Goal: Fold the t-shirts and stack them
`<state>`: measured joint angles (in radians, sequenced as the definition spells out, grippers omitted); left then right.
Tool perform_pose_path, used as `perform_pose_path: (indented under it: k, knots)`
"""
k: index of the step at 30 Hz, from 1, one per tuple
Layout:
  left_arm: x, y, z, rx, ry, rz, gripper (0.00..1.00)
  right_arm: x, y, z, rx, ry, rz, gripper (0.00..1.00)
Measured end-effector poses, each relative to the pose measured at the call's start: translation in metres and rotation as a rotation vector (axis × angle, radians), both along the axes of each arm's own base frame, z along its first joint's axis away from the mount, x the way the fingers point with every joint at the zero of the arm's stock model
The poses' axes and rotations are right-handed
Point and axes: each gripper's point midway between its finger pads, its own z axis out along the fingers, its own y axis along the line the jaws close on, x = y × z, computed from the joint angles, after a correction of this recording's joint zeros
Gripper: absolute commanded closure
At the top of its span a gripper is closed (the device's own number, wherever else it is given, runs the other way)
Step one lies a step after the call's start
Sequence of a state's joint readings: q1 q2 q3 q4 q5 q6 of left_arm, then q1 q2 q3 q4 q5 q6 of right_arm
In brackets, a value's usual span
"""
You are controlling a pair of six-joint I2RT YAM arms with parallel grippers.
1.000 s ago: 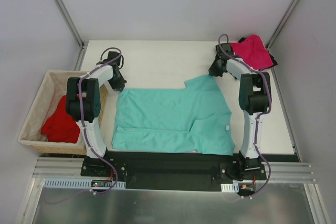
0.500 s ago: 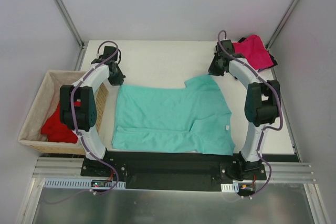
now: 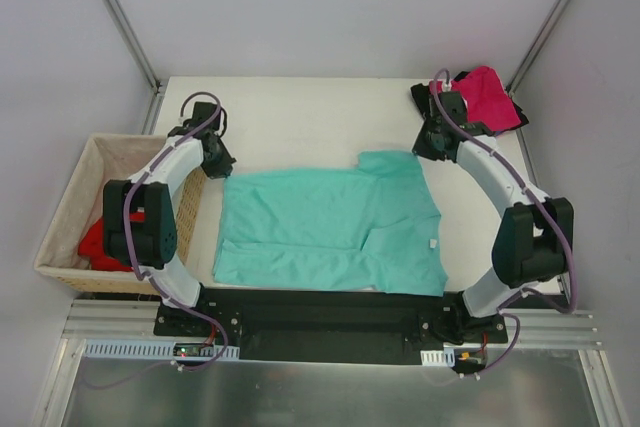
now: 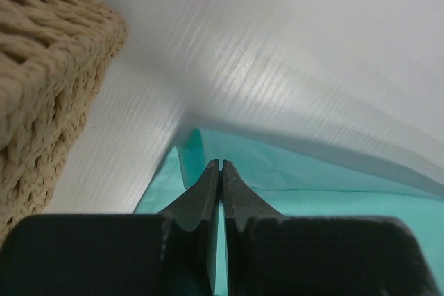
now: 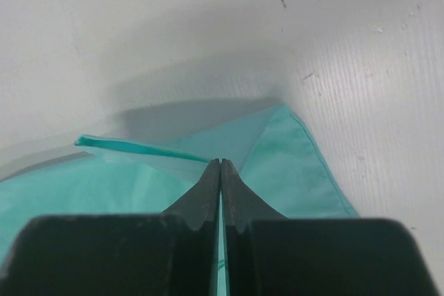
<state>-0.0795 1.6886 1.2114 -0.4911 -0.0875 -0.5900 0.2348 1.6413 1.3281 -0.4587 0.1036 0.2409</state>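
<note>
1. The teal-green t-shirt (image 3: pixel 320 227) lies spread on the white bench (image 3: pixel 300 112). It is mostly flat, with creases near its right side.
2. The left hand (image 3: pixel 218 159) is at the shirt's far left corner. Its fingers are pressed together, with the cloth's edge bunched at their tips in the left wrist view.
3. The right hand (image 3: pixel 432 139) is at the shirt's far right corner, jaws closed. In the right wrist view a raised ridge of teal cloth runs to the tips, so it is pinching the fabric.
4. The magenta-pink t-shirt (image 3: pixel 488 95) sits beyond the teal shirt's far right corner, apart from it, with black cloth (image 3: pixel 519 118) under its edge.
5. The wicker basket (image 3: pixel 75 182) stands just left of the teal shirt and holds the bright red t-shirt (image 3: pixel 95 247).
</note>
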Motion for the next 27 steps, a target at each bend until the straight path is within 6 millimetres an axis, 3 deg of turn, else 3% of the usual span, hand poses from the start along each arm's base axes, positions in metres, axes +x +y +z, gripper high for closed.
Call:
perform_pose_path:
  k: [5, 15, 27]
  knots:
    - [-0.020, 0.004, 0.002, 0.007, 0.002, 0.015, 1.00, -0.030, -0.009, 0.008, -0.024, -0.011, -0.004, 0.99]
    - [-0.032, 0.009, 0.007, 0.029, -0.014, 0.036, 1.00, -0.073, -0.016, 0.049, -0.031, -0.123, 0.004, 0.99]
    - [-0.036, 0.016, 0.005, 0.061, -0.007, 0.053, 1.00, -0.122, -0.020, 0.053, -0.059, -0.152, 0.030, 0.99]
